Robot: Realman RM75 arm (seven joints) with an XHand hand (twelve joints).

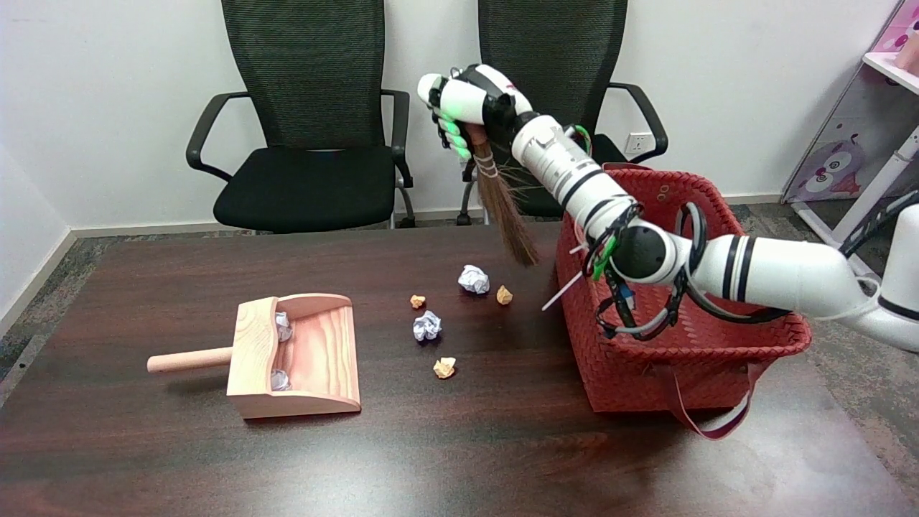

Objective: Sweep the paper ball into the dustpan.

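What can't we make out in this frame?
- Basket inside: head view, blocked by right arm and near wall.
- Broom handle: buried in right hand.
- Two white balls in dustpan: back one half hidden by its wall.
- Shelf: cut off by right edge.

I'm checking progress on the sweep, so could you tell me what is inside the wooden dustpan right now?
Two white paper balls lie inside the dustpan, against its back wall: one at the far corner, one at the near corner. The wall partly hides both.

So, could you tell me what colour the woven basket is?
Red, clearest in the head view: woven basket.
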